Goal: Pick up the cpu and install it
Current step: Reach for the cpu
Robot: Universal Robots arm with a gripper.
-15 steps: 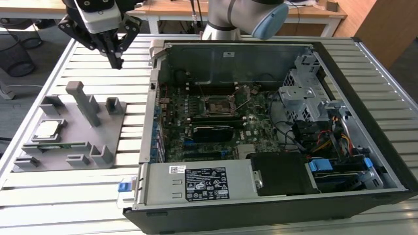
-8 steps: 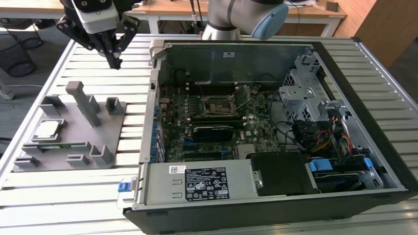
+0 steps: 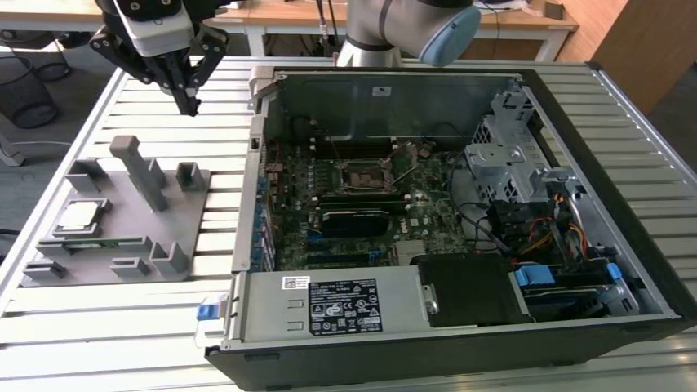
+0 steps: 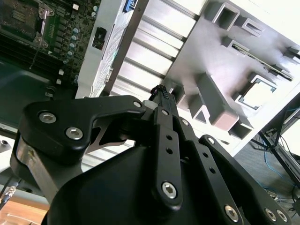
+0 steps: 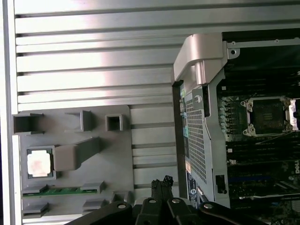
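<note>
While tool point(image 3: 192, 104) hangs closed, cpu point(image 3: 80, 216) on fixture point(image 3: 126, 222)

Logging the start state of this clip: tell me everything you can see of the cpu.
The cpu is a small flat square chip with a shiny silver metal top and a thin pale edge. It lies flat, top up, in a raised square nest on the grey fixture plate, at the exterior view's left, outside the computer case. A green memory stick lies in a slot beside it. The gripper hangs apart from it, jaws together; nothing holds the chip.
</note>
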